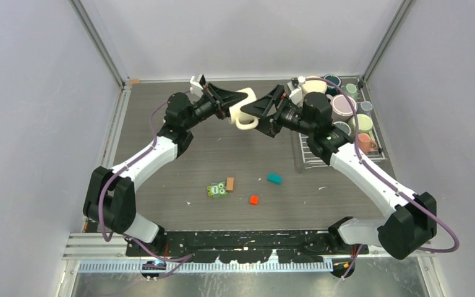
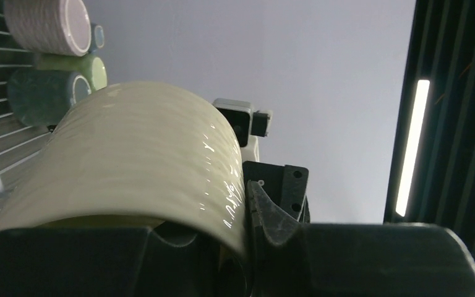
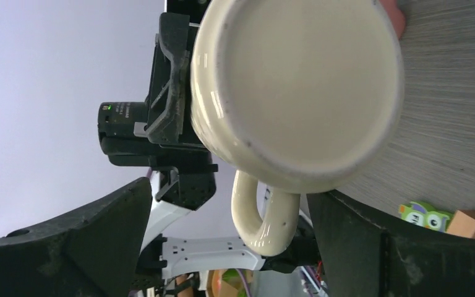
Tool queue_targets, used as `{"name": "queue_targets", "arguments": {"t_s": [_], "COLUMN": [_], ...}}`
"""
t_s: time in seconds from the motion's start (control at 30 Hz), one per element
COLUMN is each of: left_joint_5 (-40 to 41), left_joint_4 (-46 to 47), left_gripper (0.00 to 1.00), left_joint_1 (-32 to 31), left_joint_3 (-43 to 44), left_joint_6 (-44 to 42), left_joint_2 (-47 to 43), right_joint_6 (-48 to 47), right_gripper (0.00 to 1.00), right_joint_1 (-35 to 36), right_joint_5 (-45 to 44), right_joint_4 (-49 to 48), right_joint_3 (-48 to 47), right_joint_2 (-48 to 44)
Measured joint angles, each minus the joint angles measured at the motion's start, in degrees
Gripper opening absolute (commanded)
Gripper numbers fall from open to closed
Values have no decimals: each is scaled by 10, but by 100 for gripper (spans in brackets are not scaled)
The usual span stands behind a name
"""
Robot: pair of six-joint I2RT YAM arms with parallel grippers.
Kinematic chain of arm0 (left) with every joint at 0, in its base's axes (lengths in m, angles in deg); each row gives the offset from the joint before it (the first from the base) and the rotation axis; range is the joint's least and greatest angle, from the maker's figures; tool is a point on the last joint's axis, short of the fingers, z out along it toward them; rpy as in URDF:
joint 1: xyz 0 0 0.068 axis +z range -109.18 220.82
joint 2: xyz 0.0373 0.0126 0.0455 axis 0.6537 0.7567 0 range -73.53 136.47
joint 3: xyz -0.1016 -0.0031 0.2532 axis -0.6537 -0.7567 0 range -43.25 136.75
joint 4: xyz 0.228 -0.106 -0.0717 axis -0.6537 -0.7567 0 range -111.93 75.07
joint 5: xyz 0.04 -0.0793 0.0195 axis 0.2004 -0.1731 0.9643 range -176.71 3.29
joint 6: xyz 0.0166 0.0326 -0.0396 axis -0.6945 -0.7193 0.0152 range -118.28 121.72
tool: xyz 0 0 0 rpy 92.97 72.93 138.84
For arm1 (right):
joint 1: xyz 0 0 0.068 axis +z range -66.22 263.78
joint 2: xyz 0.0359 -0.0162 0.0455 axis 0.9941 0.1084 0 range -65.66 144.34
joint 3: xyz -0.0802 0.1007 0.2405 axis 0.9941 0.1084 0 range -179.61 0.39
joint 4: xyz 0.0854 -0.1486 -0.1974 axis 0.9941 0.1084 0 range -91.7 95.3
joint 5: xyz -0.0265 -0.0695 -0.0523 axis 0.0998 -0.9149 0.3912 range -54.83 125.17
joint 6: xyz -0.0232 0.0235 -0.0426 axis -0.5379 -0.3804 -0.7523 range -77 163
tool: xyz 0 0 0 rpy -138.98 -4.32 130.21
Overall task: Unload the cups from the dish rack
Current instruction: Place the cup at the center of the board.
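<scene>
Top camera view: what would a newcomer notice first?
A cream mug hangs in the air over the far middle of the table, held by the left gripper, with the open right gripper facing it. More mugs crowd the dish rack at far right.

A cream mug tilts sideways, handle down, beside the dish rack holding more mugs.

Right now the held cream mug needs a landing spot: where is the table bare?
Bare table between the cream mug and the toy blocks, and left of them. Crowded: the dish rack, lined with cups.
</scene>
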Motion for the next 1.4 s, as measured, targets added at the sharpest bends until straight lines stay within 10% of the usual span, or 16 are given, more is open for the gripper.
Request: {"name": "queue_targets", "arguments": {"t_s": [0.33,0.83,1.4], "left_joint_5": [-5,106,315], "left_joint_4": [-225,-767,-942], "left_gripper": [0,0,0], "left_joint_1": [0,4,4], "left_joint_3": [63,397,530], "left_joint_6": [-170,-633,-821], "left_joint_2": [-21,75,317], "right_joint_6": [-127,-231,-252], "right_gripper": [100,100,100], "right_joint_1": [0,0,0], "right_joint_5": [-130,-261,-301], "right_joint_4": [232,438,493], "right_joint_3": [-27,-64,-91], "right_joint_2": [-94,-145,-145]}}
